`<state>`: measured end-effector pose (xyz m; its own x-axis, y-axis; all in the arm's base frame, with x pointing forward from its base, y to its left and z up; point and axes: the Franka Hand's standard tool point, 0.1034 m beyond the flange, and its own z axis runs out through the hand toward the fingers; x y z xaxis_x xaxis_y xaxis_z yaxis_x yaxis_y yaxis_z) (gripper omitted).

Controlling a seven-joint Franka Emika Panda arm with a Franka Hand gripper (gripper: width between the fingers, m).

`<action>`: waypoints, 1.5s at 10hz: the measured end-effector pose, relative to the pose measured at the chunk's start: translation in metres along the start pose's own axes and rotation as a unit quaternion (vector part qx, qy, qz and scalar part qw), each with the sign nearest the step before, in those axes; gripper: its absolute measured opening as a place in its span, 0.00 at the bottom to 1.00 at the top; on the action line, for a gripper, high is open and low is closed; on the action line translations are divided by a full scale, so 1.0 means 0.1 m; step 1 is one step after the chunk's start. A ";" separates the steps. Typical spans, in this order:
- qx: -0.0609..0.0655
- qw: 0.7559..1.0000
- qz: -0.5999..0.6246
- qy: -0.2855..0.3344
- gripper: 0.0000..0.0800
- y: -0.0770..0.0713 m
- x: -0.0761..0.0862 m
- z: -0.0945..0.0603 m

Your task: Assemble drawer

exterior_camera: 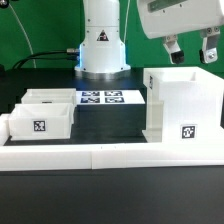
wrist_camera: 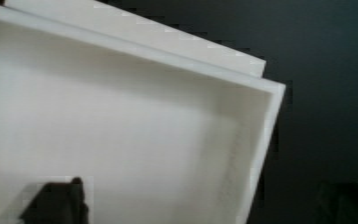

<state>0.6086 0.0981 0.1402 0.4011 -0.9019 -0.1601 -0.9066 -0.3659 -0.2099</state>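
Hand (exterior_camera: pixel 191 52) up high at the exterior view's right, hovering above the tall white housing (exterior_camera: pixel 185 100) and well clear of it. Two dark-tipped fingers (exterior_camera: pixel 172 47) hang down with a wide gap between them, so it is spread apart, gripping nothing.

Down below, the housing stands on the black tabletop (exterior_camera: pixel 110 125) with its open side facing up. There's one black-and-white tag low on the wall that faces the camera.

Over on the exterior view's left sit the two shallow trays, close together. The front tray (exterior_camera: pixel 40 122) has a tag on its near wall. The rear tray (exterior_camera: pixel 48 97) is just behind it and partly hidden; whether the two touch, I cannot tell. Both trays are outside the housing and apart from it.

Between trays and housing lies the marker board (exterior_camera: pixel 101 97), flat, just in front of the white robot base (exterior_camera: pixel 103 45). Along the front runs the low white border wall (exterior_camera: pixel 110 152), closing off the work area.

Now the wrist view: we're looking straight down into a white corner of the housing (wrist_camera: pixel 105 130). Its thin rim is sharp against the dark tabletop (wrist_camera: pixel 327 60) beyond. One of the fingers (wrist_camera: pixel 55 200) shows as a dark, blurred shape over the white interior, touching nothing.
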 end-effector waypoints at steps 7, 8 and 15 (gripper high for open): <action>-0.043 0.942 -0.332 0.004 0.81 0.50 0.72 -0.20; -0.043 0.925 -0.377 0.004 0.81 0.59 0.87 -0.22; -0.075 0.836 -0.544 -0.003 0.81 0.74 1.04 -0.15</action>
<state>0.5811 -0.0267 0.1226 0.9990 -0.0165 0.0425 -0.0116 -0.9937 -0.1113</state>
